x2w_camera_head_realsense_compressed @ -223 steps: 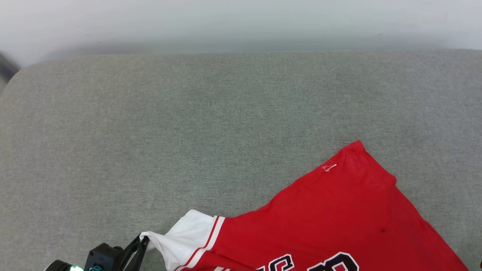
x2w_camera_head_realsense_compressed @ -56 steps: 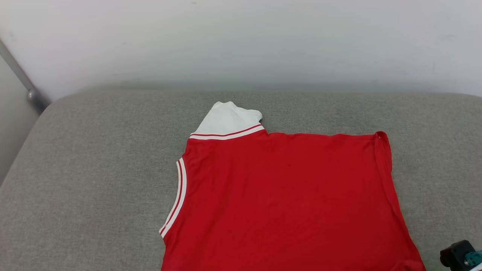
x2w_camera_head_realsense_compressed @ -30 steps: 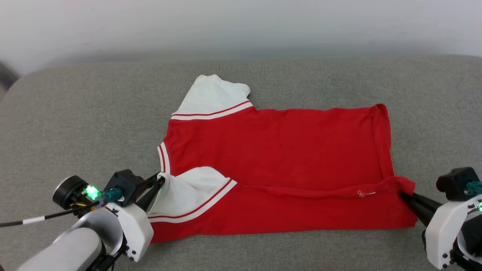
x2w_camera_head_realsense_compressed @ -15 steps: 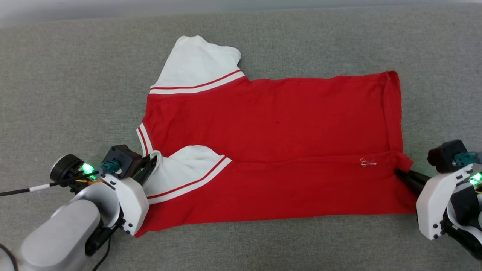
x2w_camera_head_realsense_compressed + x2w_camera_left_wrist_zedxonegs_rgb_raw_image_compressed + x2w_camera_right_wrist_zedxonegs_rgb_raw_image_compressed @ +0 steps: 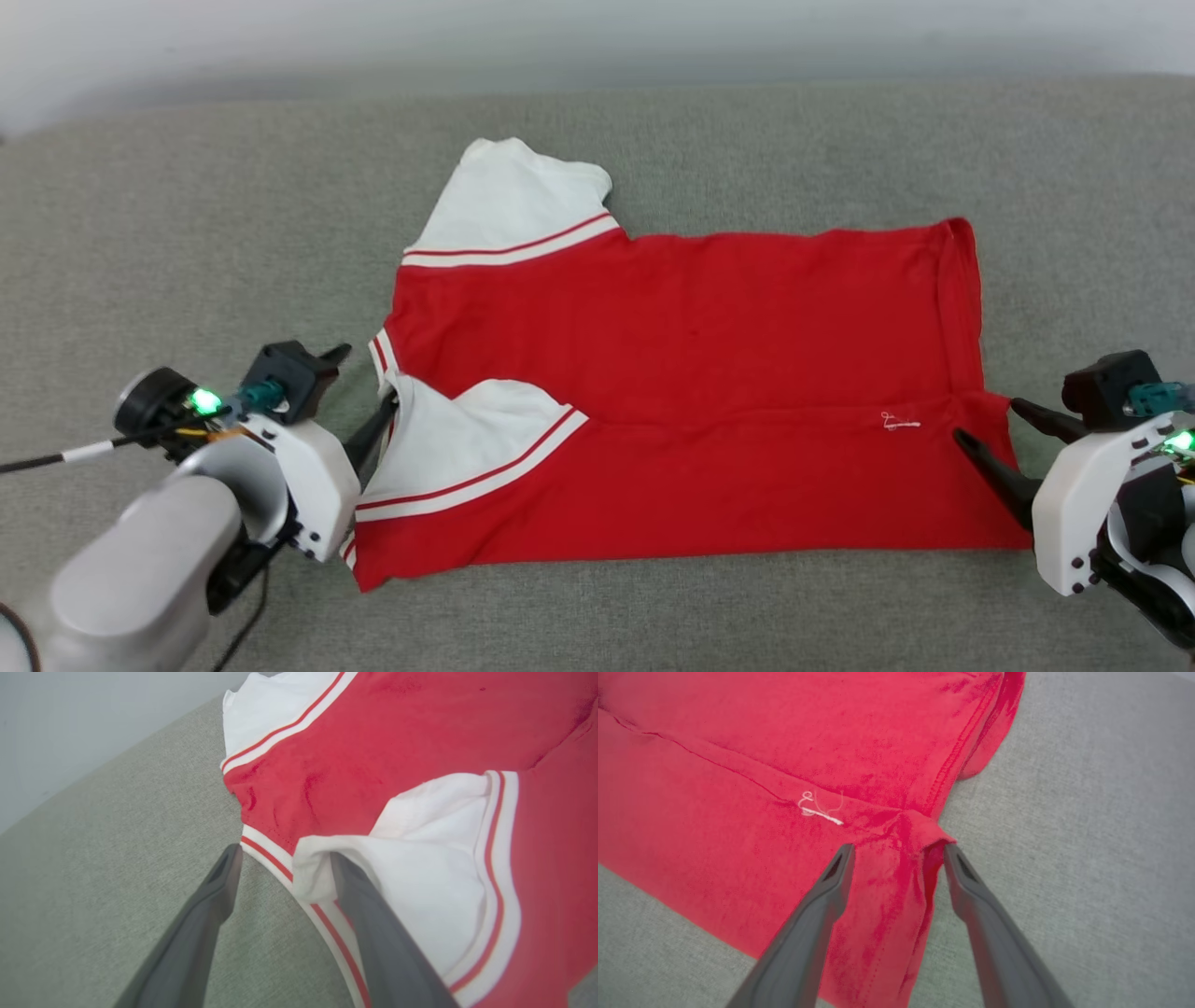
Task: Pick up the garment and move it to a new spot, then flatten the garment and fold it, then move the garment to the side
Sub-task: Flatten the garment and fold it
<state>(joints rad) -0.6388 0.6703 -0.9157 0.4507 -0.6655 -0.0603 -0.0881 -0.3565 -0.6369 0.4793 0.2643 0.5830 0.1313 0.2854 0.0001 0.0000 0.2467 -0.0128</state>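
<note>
Wrist views show spread jaws: left gripper [image 5: 282,858] astride the white sleeve [image 5: 420,858] edge, right gripper [image 5: 899,851] astride the hem corner [image 5: 924,833]. Head view shows the garment [image 5: 681,373] folded on the grey cushion [image 5: 187,233]; both pinched it earlier.

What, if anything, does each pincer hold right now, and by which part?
Nothing. The left pincer and right pincer stand open at edges of the garment.

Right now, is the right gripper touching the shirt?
Cannot tell. Right wrist view: the open right gripper straddles a corner of the shirt, one finger overlapping cloth; neither gap nor contact shows plainly.
</note>
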